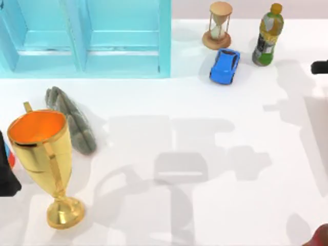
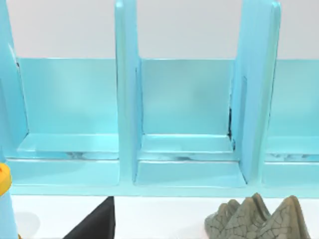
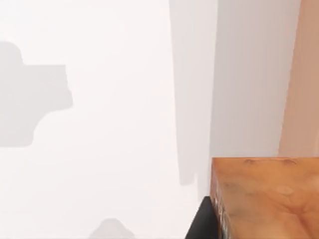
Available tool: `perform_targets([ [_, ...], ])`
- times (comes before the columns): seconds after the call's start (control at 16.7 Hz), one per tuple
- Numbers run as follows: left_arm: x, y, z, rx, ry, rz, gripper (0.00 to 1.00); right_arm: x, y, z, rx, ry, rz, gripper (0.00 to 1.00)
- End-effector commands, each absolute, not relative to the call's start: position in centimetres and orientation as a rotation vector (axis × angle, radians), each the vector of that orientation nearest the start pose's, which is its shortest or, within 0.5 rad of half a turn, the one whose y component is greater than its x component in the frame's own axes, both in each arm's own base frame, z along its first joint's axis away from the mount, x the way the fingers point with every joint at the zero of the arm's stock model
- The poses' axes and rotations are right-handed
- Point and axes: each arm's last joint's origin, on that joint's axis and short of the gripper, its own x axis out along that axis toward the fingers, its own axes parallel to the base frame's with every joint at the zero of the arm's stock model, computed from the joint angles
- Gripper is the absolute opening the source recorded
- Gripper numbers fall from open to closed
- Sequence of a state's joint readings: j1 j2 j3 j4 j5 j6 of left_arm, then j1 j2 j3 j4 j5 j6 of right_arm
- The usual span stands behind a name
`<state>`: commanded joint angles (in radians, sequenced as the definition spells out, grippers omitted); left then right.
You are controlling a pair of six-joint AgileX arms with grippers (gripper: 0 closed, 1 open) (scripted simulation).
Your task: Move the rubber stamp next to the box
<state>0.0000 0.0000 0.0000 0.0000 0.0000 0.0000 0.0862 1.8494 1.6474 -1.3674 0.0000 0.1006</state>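
The left arm (image 1: pixel 6 177) is seen at the left edge of the white counter (image 1: pixel 205 205), just beside the tall gold trophy cup with the orange inside (image 1: pixel 43 159). A dark wedge of the left tool (image 2: pixel 94 221) is caught in the left wrist view, and whether that tool is wide or narrow cannot be told. Facing it, the big turquoise box with upright dividers (image 2: pixel 189 124) is lined up, with a grey cracked rock-like lump (image 2: pixel 259 219) lying in front of it on the counter.

Over on the right edge, the right arm (image 1: pixel 320 66) is spotted near the green-and-yellow plastic bottle (image 1: pixel 268 36). The small reddish-brown rubber stamp with the mottled orange top (image 3: pixel 264 199) is picked up very close in the right wrist view, with a dark part of the right tool (image 3: pixel 202 221) set against its side. Whether it is clamped cannot be told. How near the stamp lies to the box cannot be judged.

At the far side, a wooden hourglass (image 1: pixel 219 25) is stood upright, and a blue toy car (image 1: pixel 225 65) is parked just beside it.
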Motion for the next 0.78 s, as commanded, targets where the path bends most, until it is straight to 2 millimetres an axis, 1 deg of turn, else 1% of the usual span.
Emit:
perform_targets([
  [0.18, 10.6, -0.1, 16.0, 0.000, 0.000, 0.000, 1.00, 35.0, 3.5, 26.2, 0.006, 1.575, -0.009, 0.00],
  [0.3, 10.6, -0.1, 16.0, 0.000, 0.000, 0.000, 1.00, 35.3, 3.2, 25.5, 0.008, 1.583, -0.031, 0.00],
  [0.48, 10.6, -0.1, 16.0, 0.000, 0.000, 0.000, 1.00, 35.6, 2.9, 23.6, 0.003, 1.608, -0.068, 0.00],
  [0.66, 10.6, -0.1, 16.0, 0.000, 0.000, 0.000, 1.00, 35.4, 3.3, 21.7, -0.014, 1.625, -0.069, 0.00],
  [0.78, 10.6, -0.1, 16.0, 0.000, 0.000, 0.000, 1.00, 35.2, 3.5, 20.7, -0.015, 1.608, -0.046, 0.00],
])
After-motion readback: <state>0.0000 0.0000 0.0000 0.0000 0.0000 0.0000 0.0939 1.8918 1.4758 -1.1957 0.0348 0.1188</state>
